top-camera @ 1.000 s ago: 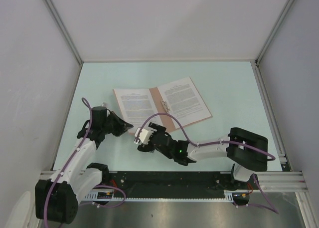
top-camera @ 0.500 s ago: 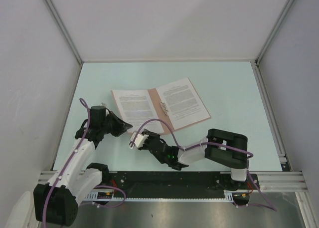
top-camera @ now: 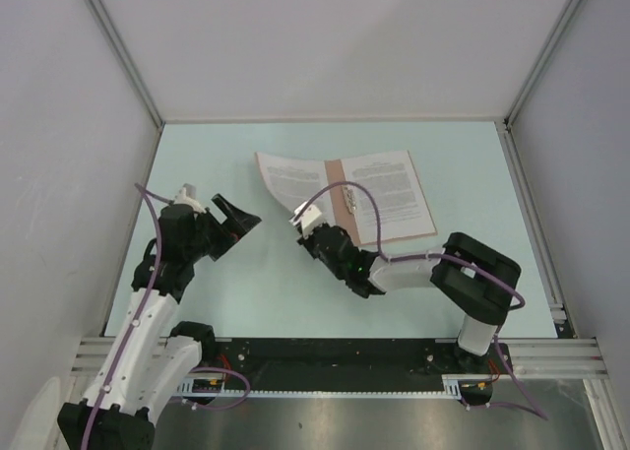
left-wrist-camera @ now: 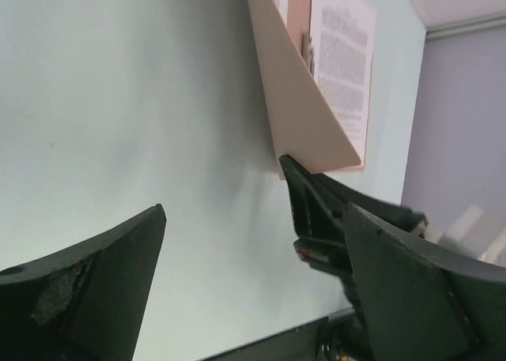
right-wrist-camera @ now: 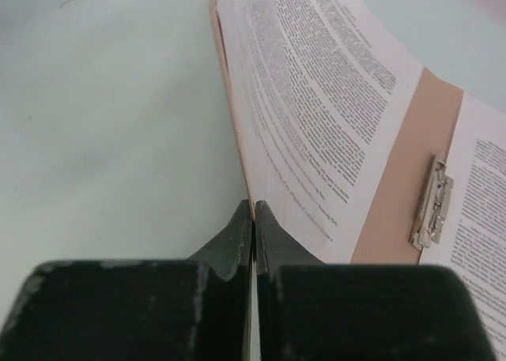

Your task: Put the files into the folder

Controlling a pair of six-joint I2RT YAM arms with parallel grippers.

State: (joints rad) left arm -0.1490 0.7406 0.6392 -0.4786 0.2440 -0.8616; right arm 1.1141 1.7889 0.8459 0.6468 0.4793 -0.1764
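Salmon card folder (top-camera: pixel 337 174) lies open near the middle of the table (top-camera: pixel 443 145), spine running away from me. A printed sheet rests on each inner face. The first file (top-camera: pixel 293 179) is on the left flap and the second file (top-camera: pixel 394 189) on the right flap, with a metal clip (right-wrist-camera: pixel 431 203) at the spine between them.

Right gripper (top-camera: pixel 304 214): jaws pressed together on the near edge of the left flap. The right wrist view shows the fingertips (right-wrist-camera: pixel 251 223) meeting on the thin card right at its border. I judge this grip was chosen because the flap's free edge is the only part that can be pinched without touching the paper.

The left wrist view shows the folder (left-wrist-camera: pixel 304 116) from beneath. The held flap slopes up off the table, so it is raised like a cover about to turn on its spine.

Left gripper (top-camera: pixel 231 224): jaws spread wide and holding nothing. It hovers left of the folder and well apart from it, aimed toward the raised flap. I read this as a standby post for steadying the flap or the first file if either slips.

By my estimate both files are already seated and only swinging the flap over remains. The risk is the first file sliding down the tilted card.
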